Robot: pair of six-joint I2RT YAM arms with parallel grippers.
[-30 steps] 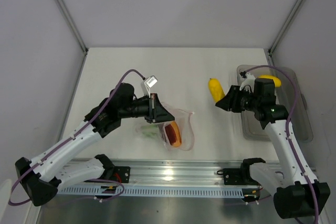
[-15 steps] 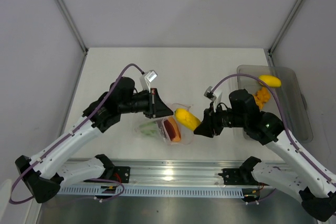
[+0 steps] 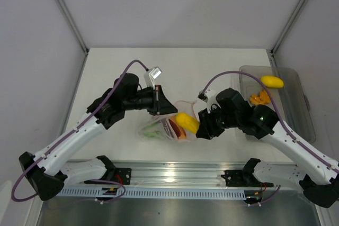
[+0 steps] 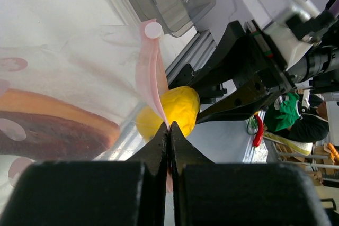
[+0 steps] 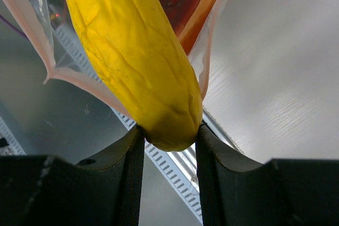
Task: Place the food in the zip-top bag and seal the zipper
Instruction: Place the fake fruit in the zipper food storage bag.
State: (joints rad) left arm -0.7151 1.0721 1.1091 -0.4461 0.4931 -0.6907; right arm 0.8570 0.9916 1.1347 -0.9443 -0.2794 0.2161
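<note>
Right pincer (image 5: pixel 169 130) clamps yellow piece (image 5: pixel 127 51); only left wrist view shows left pincer (image 4: pixel 169 130) pinching zipper (image 4: pixel 151 72).

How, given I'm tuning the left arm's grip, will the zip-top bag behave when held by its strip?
Probably floppy: the zip-top bag is thin, crinkled film, and its zipper curves where the left gripper pinches it. Likely light, but the reddish-brown piece inside should make it sag. Its mouth may buckle when the yellow piece pushes in.
</note>
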